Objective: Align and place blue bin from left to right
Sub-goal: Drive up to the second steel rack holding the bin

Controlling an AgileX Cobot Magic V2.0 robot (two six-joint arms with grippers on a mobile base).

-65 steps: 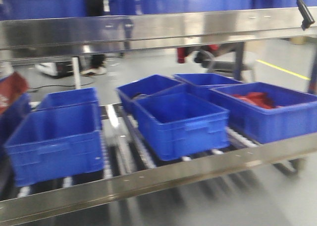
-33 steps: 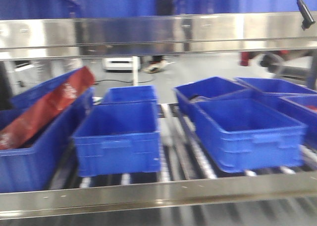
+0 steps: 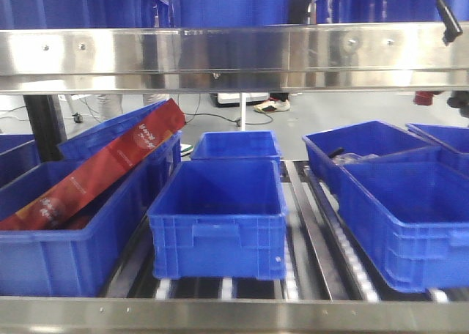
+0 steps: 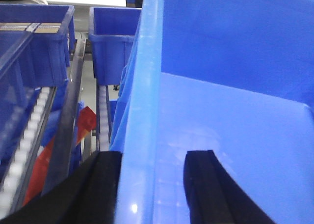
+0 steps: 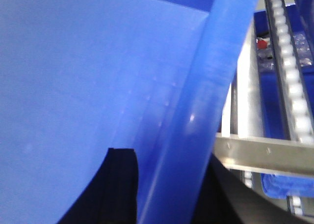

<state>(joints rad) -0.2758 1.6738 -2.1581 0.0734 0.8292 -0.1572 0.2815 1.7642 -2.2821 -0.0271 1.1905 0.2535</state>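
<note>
Left wrist view showed the left claw (image 4: 153, 160) clenched across the wall of the blue bin (image 4: 235, 106), right claw (image 5: 167, 160) likewise; it looked rigid, light, slick

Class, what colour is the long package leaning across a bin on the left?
Red with pale lettering; the package shows best in the exterior front-facing view.
</note>
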